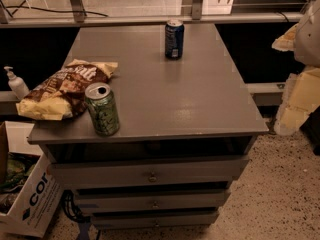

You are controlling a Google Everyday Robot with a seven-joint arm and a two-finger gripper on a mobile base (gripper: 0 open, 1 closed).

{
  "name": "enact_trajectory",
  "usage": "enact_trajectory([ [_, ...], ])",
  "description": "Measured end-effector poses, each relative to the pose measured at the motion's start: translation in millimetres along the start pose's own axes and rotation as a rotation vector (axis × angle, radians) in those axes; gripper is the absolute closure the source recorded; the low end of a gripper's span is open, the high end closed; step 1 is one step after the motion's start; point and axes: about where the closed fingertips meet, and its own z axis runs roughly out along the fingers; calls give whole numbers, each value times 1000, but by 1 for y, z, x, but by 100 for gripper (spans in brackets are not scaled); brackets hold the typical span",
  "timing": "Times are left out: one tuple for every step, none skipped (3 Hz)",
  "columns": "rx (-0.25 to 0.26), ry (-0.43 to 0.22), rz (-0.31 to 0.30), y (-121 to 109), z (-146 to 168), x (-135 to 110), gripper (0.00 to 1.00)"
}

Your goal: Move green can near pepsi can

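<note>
The green can [102, 109] stands upright at the front left corner of the grey drawer cabinet's top [190, 94], right beside a chip bag. The pepsi can [174, 39], dark blue with a silver top, stands upright near the back edge, at the middle. The two cans are far apart. My gripper [292, 109] shows as pale cream parts at the right edge of the camera view, off the cabinet's right side and far from both cans. It holds nothing that I can see.
A brown and yellow chip bag [62, 89] lies at the left edge, touching the green can. A pump bottle [16, 83] stands left of the cabinet, with a cardboard box [25, 194] on the floor below. A rail runs behind.
</note>
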Motion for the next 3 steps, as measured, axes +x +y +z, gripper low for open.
enact_trajectory([
  [0, 0, 0, 0, 0, 0, 0],
  [-29, -50, 6, 11, 22, -2, 0],
  [-80, -169, 11, 27, 62, -19, 0],
])
